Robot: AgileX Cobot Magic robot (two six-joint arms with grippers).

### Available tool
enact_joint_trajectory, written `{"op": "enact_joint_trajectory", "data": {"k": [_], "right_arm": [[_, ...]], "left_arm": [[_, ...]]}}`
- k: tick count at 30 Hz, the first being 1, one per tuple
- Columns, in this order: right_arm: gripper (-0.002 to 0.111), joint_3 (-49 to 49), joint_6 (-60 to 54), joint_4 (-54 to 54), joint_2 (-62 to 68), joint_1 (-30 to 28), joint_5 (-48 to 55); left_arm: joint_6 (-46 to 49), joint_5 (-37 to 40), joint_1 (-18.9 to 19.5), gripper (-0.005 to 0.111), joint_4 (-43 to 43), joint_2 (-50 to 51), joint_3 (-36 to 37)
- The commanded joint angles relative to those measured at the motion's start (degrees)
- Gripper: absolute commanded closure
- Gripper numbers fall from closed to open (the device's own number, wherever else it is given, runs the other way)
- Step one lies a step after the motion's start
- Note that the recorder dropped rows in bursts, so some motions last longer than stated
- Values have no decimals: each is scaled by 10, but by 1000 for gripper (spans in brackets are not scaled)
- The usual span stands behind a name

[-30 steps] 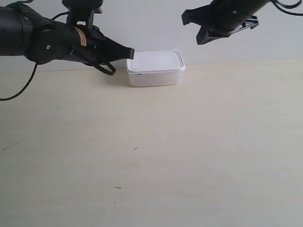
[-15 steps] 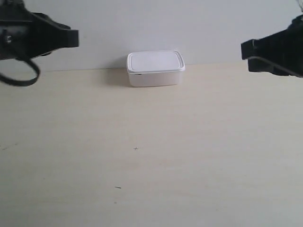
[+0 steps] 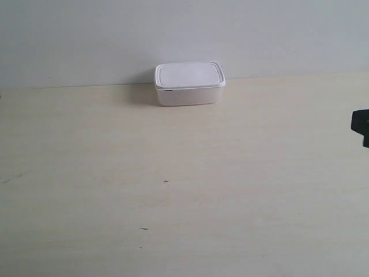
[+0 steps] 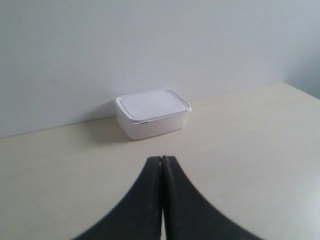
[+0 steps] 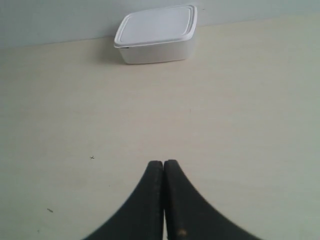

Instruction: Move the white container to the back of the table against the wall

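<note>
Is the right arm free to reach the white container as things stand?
Likely yes: only bare table lies between the right end effector, shut, and the white container by the wall. Its jaws would need opening first.

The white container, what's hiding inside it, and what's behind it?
Behind the white container stands the plain wall. Its lid is on, so the inside cannot be seen.

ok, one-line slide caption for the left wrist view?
Left pincer shut and empty, facing the lidded white container at the back of the table by the wall.
</note>
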Motion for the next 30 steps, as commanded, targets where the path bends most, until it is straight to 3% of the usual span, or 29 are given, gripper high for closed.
{"op": "enact_joint_trajectory", "data": {"k": [1,8,13,17,30], "right_arm": [[108,34,-16,4,-73,0,-6],[108,94,-16,7,-163,0,-5],[108,95,-43,37,-178,0,-3],[108,95,-45,36,-197,0,-9],[108,95,-43,37,-196,0,-5]], "left_arm": [[-3,11,0,107,2,-77,38],[-3,63,0,107,4,-176,75],[-2,139,0,107,3,-245,78],[-1,152,0,107,8,-293,82],[-4,164,0,107,3,-305,88]]}}
